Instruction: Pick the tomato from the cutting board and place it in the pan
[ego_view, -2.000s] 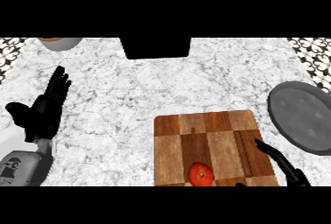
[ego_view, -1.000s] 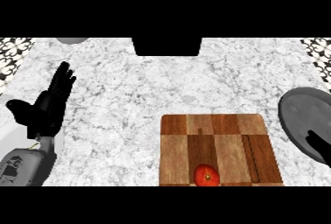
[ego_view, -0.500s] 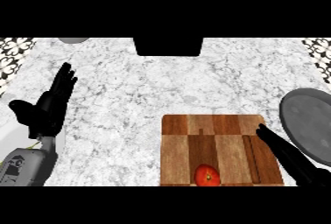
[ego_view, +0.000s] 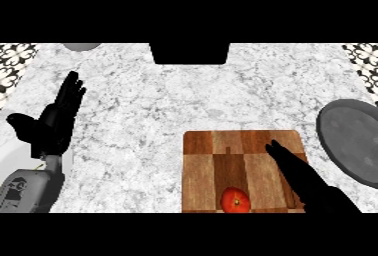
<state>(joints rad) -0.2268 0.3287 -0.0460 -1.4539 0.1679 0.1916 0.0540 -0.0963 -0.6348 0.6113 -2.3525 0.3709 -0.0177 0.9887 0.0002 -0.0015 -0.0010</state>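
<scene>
Tomato sits at near edge of cutting board, low in view, untouched. Right hand over board just beside it, fingers straight and pressed together, holding nothing. Left hand resting at left, fingers up and relaxed. Pan off board's right side. Tomato likely light, smooth, round, prone to roll, skin soft; best cupped round its middle, thumb opposite fingers.

Grey-white marble counter (patterned tile corners).
</scene>
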